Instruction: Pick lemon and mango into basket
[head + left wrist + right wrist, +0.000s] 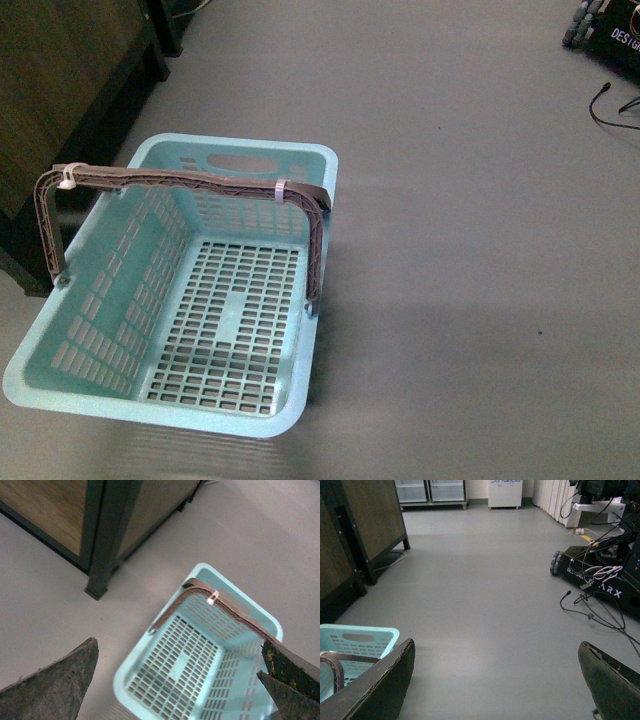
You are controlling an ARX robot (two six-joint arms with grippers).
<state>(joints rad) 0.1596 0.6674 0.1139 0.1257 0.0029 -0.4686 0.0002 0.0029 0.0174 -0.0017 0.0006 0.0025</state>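
l gripper spread over basket, cabinet leg close beyond it. r gripper spread above floor, cabled robot base well ahead.

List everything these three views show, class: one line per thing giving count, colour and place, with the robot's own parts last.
basket: one, pale teal, on the floor in front of the robot, nothing inside
handle: one, brown, raised across the basket
ties: two, white, on the handle
cabinet: one, brown wood with a dark frame, beyond the basket to the left
wheeled machine: one, black, on the floor to the right
cables: several, black, trailing from that machine
floor: grey
lemon, mango: none in view
left tool: one, dark, open, above the basket, holding nothing
right tool: one, dark, open, over the floor right of the basket, holding nothing
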